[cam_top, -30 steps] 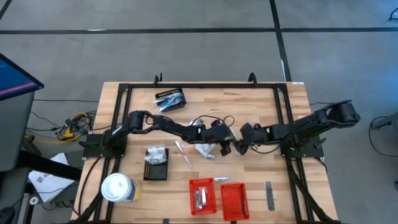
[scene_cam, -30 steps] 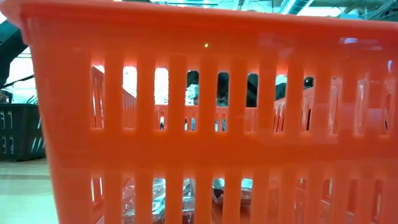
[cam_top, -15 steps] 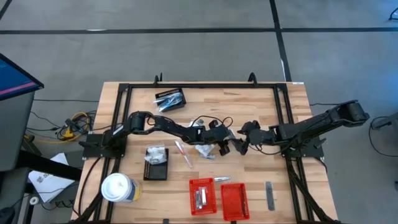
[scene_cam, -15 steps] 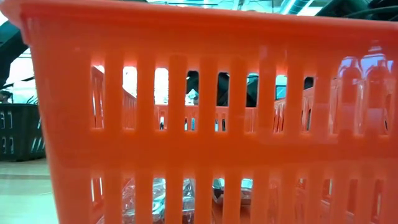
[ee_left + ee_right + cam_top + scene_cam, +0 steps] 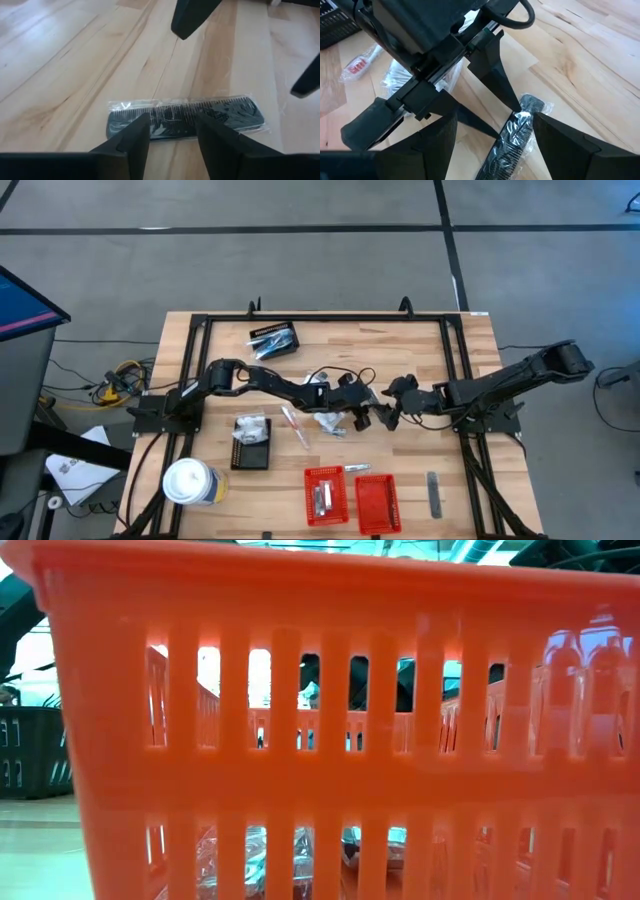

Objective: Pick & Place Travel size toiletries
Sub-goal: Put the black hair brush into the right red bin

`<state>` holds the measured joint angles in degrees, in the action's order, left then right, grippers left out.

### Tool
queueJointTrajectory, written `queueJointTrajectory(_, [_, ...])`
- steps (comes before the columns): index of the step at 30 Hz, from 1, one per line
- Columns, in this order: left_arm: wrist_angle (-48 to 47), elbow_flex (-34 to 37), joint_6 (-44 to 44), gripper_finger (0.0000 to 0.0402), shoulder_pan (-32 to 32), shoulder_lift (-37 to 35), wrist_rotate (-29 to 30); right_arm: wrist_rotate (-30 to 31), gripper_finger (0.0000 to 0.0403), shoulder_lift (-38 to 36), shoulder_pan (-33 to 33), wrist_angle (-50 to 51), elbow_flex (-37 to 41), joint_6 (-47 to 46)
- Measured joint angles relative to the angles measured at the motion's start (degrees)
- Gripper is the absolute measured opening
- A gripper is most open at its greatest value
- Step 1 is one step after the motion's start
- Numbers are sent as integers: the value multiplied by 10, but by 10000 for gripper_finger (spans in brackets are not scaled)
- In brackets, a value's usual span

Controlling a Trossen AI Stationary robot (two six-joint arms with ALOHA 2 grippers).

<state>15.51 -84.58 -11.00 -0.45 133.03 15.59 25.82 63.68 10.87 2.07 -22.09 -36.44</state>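
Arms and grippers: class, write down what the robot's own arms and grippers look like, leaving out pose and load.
Both arms are dark, jointed and slender. The left gripper and right gripper each end in two black wedge-shaped fingers. A thin black cable loops by the left wrist.

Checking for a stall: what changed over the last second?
The right arm's elbow swung outward, and the right gripper edged slightly toward the right. The left gripper stayed over the wrapped comb, fingers apart, not gripping. Baskets and other items unmoved.
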Motion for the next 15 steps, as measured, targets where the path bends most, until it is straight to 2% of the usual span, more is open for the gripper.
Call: queueJointTrajectory(15, [0, 0, 0, 145, 4, 14, -4, -2, 255, 0, 0, -8, 0, 5])
